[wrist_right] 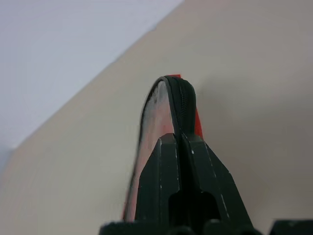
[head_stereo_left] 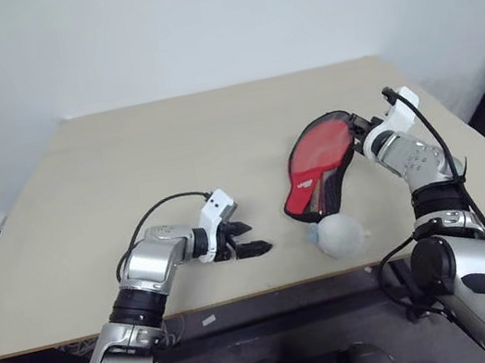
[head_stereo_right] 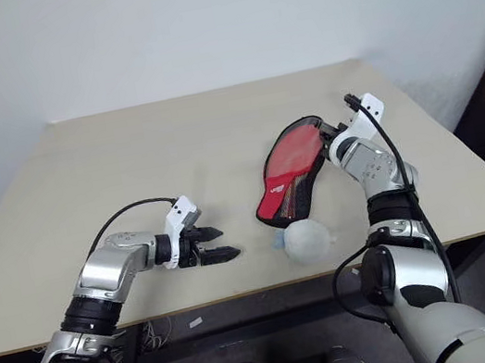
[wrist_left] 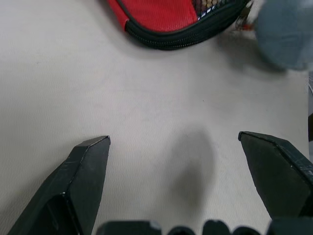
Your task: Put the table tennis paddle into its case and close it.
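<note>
We see right gripper [wrist_right: 178, 139] clenched on case [head_stereo_left: 320, 166] rim, long axis toward near edge; left gripper [head_stereo_left: 251, 238] released, well apart.

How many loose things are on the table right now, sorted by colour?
Red and black: 1, the case, its edge pinched in the right gripper's shut jaws
Whitish: 1, the rounded lump
Total: 2
</note>
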